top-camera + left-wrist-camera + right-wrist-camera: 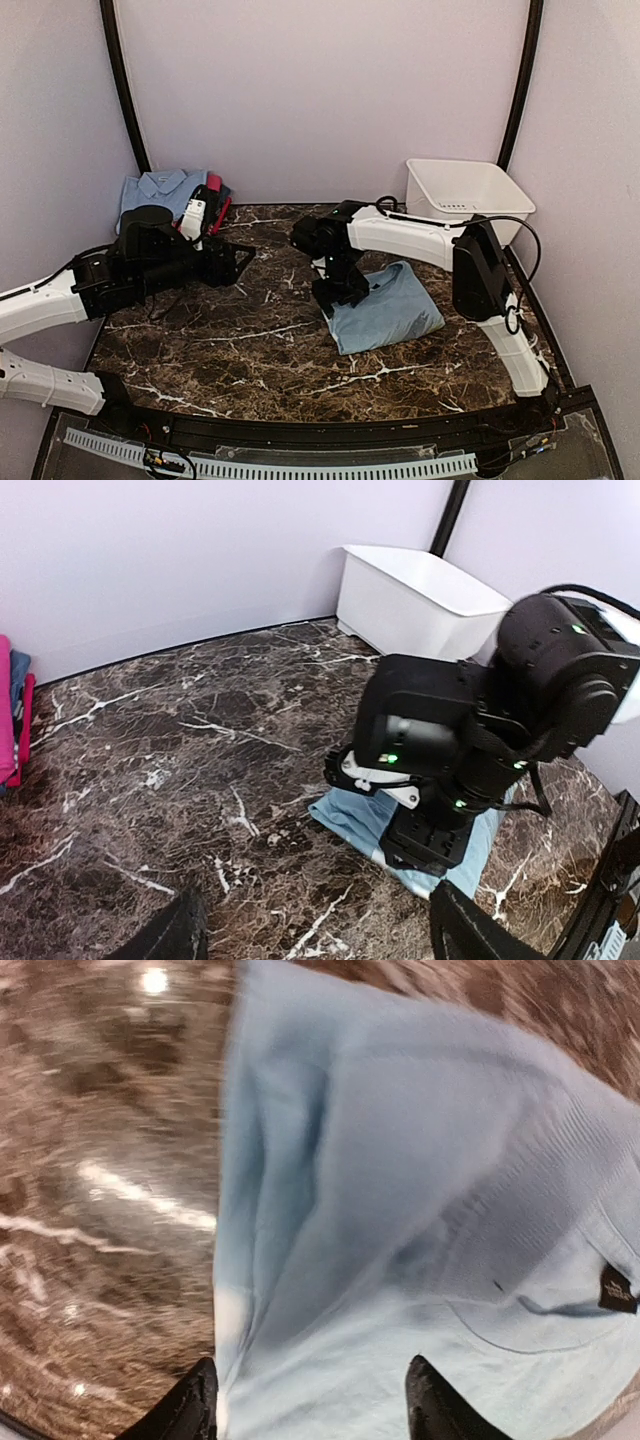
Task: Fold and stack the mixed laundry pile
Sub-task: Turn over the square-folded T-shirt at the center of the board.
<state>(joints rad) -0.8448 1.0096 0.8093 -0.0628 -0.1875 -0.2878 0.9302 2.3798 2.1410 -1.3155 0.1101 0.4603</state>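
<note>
The mixed laundry pile sits at the back left: a pale blue collared shirt [158, 189] with a magenta-pink piece [214, 193] beside it, also at the left edge [6, 710]. A folded pale blue garment [392, 306] [352, 816] [400, 1210] lies flat on the marble right of centre. My right gripper [335, 298] [315, 1412] hovers over the garment's left edge, jaws apart, with cloth beneath them and nothing pinched. My left gripper [240, 263] [320, 940] hangs open above bare marble left of centre, facing the right arm's wrist [440, 830].
A white rectangular tub [466, 195] [420, 590] stands at the back right corner. Walls close the table on the back and both sides. The right arm's forearm [410, 235] stretches across the back of the folded garment.
</note>
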